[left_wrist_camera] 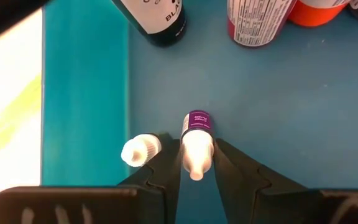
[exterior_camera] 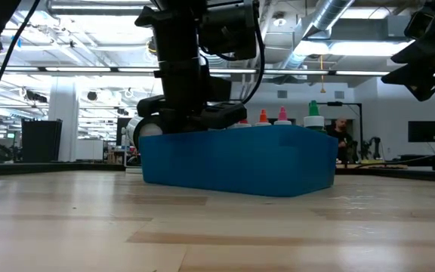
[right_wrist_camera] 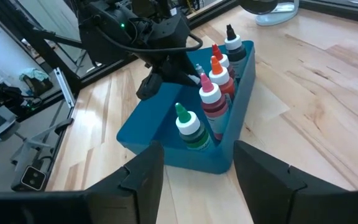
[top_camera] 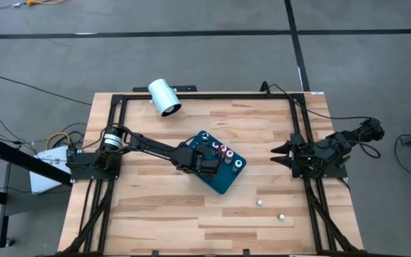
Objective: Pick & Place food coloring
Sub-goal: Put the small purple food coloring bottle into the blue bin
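Food coloring bottles (top_camera: 225, 153) are seen from above standing in a teal tray (top_camera: 223, 182) mid-table, under the left gripper (top_camera: 207, 158). In the left wrist view, a pale purple-labelled bottle (left_wrist_camera: 196, 143) is clasped between the jaws. The right gripper (right_wrist_camera: 194, 180) is parked apart, jaws spread and empty.

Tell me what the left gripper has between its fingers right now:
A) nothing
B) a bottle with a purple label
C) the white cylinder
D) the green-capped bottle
B: the left wrist view shows the left gripper over the teal tray, fingers closed around a purple-labelled bottle.
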Action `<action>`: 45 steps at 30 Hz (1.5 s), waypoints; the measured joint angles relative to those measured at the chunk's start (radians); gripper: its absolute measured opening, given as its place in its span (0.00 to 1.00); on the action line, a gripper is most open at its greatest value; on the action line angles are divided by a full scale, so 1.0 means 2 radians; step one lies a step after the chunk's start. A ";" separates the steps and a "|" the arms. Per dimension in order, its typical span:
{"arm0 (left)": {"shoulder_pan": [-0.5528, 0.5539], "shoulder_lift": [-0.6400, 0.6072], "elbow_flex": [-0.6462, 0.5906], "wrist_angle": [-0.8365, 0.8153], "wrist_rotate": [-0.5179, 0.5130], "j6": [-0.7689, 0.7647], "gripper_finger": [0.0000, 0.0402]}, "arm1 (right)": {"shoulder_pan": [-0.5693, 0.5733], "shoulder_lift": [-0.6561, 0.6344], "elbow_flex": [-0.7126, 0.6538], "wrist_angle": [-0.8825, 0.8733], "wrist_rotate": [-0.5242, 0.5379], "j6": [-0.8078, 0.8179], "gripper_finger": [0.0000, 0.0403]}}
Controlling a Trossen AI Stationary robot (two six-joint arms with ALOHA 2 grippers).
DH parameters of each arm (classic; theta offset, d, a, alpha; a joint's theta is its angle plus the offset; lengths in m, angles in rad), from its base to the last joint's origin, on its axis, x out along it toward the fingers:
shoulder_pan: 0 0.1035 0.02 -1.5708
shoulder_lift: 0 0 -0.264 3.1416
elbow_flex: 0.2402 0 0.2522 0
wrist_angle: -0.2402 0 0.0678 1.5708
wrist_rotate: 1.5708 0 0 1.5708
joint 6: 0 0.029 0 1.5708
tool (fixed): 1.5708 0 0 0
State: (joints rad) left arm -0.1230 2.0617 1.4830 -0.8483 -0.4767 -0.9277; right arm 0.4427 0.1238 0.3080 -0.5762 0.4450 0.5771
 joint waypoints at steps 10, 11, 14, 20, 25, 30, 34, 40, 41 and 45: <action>0.015 0.000 0.000 0.001 0.001 0.017 0.21 | 0.000 0.000 0.000 0.000 0.000 0.000 0.45; 0.016 0.000 0.000 0.001 0.001 0.017 0.21 | 0.000 0.000 0.000 0.000 0.000 0.000 0.45; 0.018 0.000 0.000 0.002 0.003 0.017 0.21 | 0.000 0.000 0.000 0.000 0.000 0.000 0.45; 0.018 0.000 0.000 0.023 0.013 0.036 0.21 | 0.000 0.000 0.000 0.000 0.000 -0.001 0.45; 0.024 0.000 0.000 0.025 0.019 0.049 0.21 | 0.000 0.000 0.000 0.000 0.000 -0.001 0.45; 0.031 0.000 0.000 0.022 0.040 0.067 0.21 | 0.000 0.000 0.000 0.000 0.000 -0.001 0.45; 0.032 0.000 0.000 0.017 0.041 0.079 0.21 | 0.000 0.000 0.000 0.000 0.000 -0.001 0.45; 0.032 0.000 0.000 0.014 0.047 0.083 0.21 | 0.000 0.000 0.000 0.000 0.001 -0.001 0.45; 0.032 0.000 0.000 0.014 0.048 0.085 0.21 | 0.000 0.000 0.000 0.000 0.001 -0.001 0.45; 0.032 0.000 0.000 0.014 0.051 0.092 0.21 | 0.000 0.000 0.000 0.000 0.001 -0.001 0.45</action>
State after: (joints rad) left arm -0.0589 2.0621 1.4830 -0.8211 -0.3752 -0.7441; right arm 0.4427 0.1238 0.3080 -0.5762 0.4461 0.5755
